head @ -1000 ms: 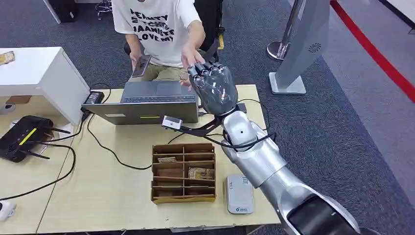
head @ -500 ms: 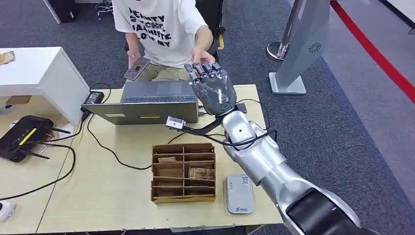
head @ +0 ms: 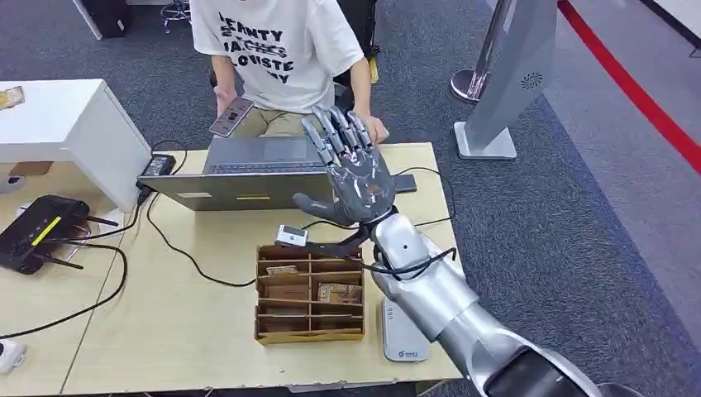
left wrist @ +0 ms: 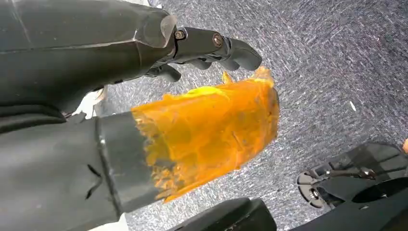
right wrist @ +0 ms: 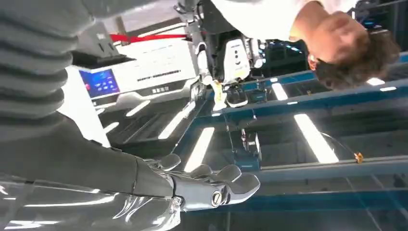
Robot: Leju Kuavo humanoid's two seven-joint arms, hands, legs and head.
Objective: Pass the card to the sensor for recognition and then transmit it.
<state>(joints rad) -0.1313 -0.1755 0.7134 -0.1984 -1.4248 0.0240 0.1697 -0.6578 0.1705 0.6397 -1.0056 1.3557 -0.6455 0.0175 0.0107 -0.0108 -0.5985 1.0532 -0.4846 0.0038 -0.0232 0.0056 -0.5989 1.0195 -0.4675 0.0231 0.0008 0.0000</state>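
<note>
Right hand (head: 357, 169) spread and empty above the laptop (head: 248, 169), cards (head: 339, 292) in the organizer (head: 310, 331) below.

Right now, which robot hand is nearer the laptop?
Right. The right hand is raised just beside the laptop, fingers spread. The left hand hangs over carpet.

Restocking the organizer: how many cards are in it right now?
2 show in the cardboard organizer: one card in its top-left slot, another card in a middle-right slot. More may be hidden.
</note>
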